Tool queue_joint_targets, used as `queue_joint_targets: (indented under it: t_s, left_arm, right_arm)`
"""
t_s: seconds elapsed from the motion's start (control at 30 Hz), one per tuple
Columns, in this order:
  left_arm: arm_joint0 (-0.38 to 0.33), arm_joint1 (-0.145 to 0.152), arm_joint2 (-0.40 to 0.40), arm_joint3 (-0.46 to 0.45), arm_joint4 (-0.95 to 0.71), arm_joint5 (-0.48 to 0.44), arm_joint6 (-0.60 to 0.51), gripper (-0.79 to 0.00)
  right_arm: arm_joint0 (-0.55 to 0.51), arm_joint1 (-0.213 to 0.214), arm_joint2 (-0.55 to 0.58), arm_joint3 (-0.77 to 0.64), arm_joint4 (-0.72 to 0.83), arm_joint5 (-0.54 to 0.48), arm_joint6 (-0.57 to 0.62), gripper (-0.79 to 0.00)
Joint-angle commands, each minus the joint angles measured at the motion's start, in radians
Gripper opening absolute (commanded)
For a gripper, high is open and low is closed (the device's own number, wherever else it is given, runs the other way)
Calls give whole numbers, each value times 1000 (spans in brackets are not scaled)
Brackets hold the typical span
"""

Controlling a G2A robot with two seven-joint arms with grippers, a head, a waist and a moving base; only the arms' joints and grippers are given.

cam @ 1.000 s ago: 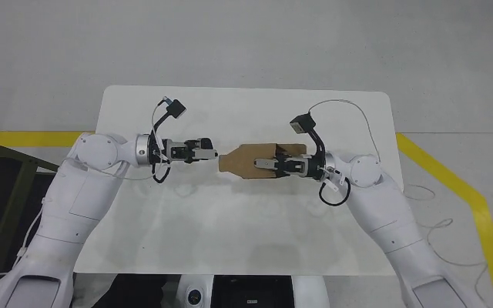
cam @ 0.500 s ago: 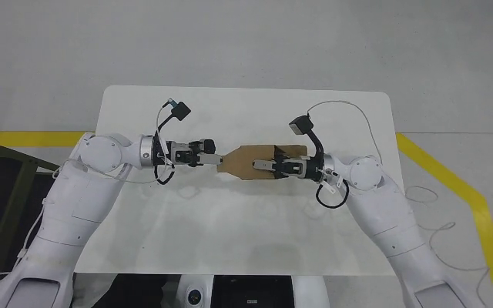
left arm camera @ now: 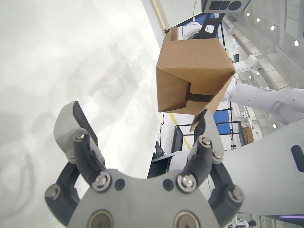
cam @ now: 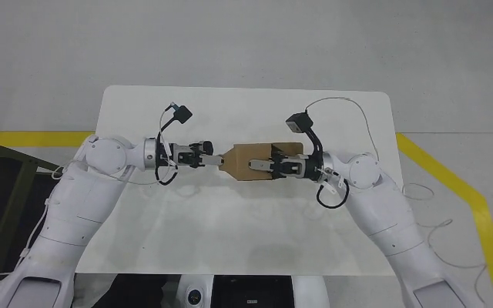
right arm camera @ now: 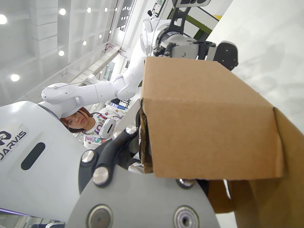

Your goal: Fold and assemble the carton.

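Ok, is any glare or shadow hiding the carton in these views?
Top view: even light, no glare, the carton stands out against the white table. Left wrist view: the carton's open inside is in shade. Right wrist view: ceiling lamps glare behind, its near face evenly lit.

So the brown cardboard carton (cam: pixel 250 160) is over the middle of the white rectangular counter (cam: pixel 231 231), right between both arms: left tool (cam: pixel 216 160) at its left end touching a flap, right tool (cam: pixel 260 164) clamped on its right end.
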Motion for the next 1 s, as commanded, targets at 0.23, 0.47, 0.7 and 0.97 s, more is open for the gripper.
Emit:
queue_joint_targets:
  t_s: [0.23,0.47,0.7,0.97]
  left_arm:
    - [3,0,9,-10,-12,-3,-13,0]
    - [5,1,9,-18,-24,-2,-19,0]
    - [2,0,17,-25,-41,3,-28,0]
    - [-1,-2,28,-28,-56,3,-33,0]
  right_arm:
    - [21,-13,-42,3,38,-18,4,-785]
    - [47,-26,-77,27,62,-32,14,-785]
    - [61,-35,-94,48,88,-48,24,-785]
    - [67,-40,-100,64,115,-56,41,-785]
